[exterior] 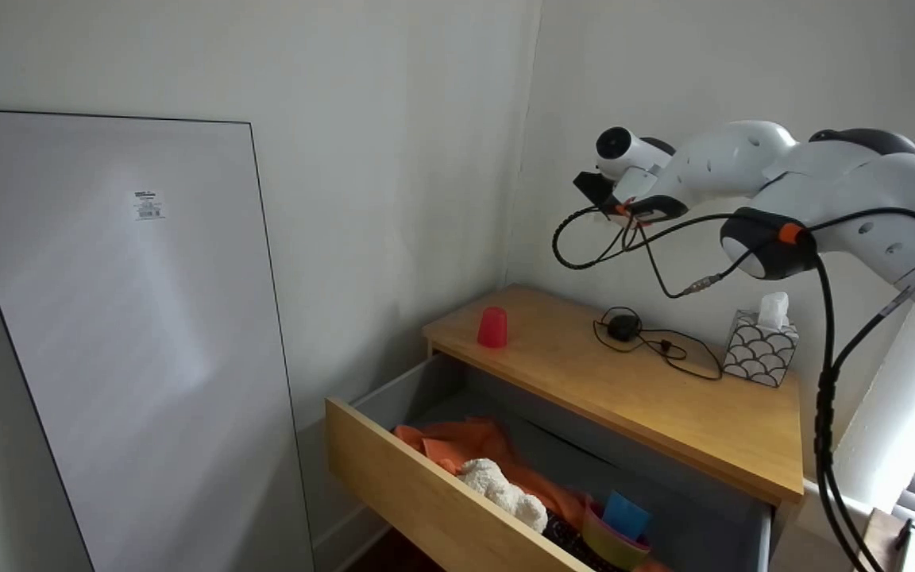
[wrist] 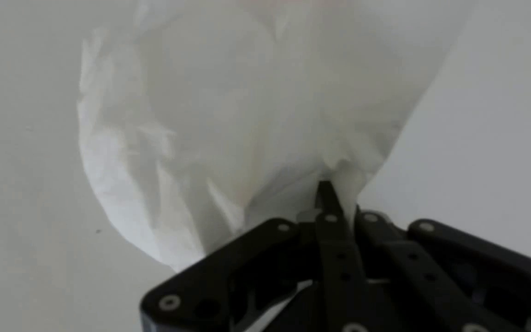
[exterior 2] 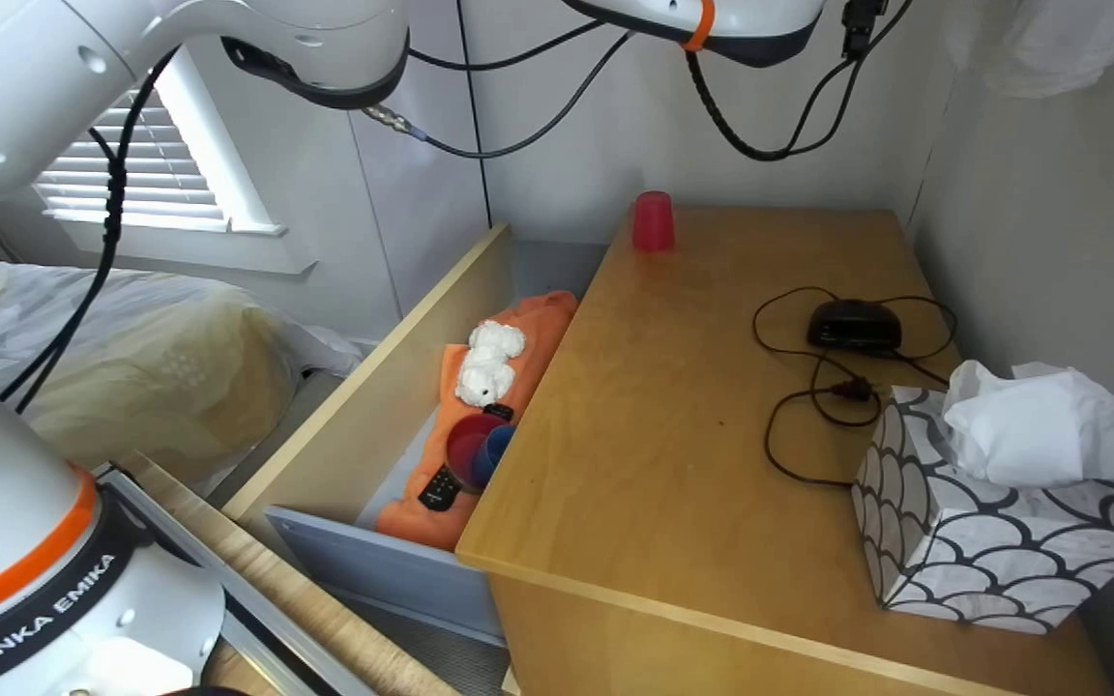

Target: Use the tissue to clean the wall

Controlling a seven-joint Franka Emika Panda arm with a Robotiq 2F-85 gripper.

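A crumpled white tissue (wrist: 247,106) fills much of the wrist view, spread out beyond my gripper (wrist: 347,203). The fingers are shut on a pinched fold of it. The pale wall (wrist: 30,161) is behind the tissue; I cannot tell whether they touch. In an exterior view the held tissue (exterior 2: 1065,43) hangs at the top right, in front of the wall (exterior 2: 1031,213). In the exterior views the fingers are hidden or out of frame. A patterned tissue box (exterior: 761,353) stands on the dresser, also seen in the exterior view (exterior 2: 1002,551), with another tissue (exterior 2: 1026,425) sticking out.
The wooden dresser top (exterior: 584,349) holds a red cup (exterior: 492,327) and a black device with cables (exterior: 624,327). Its drawer (exterior: 442,485) is pulled open, with an orange cloth, a white plush and cups inside. A white panel (exterior: 132,318) leans at the left.
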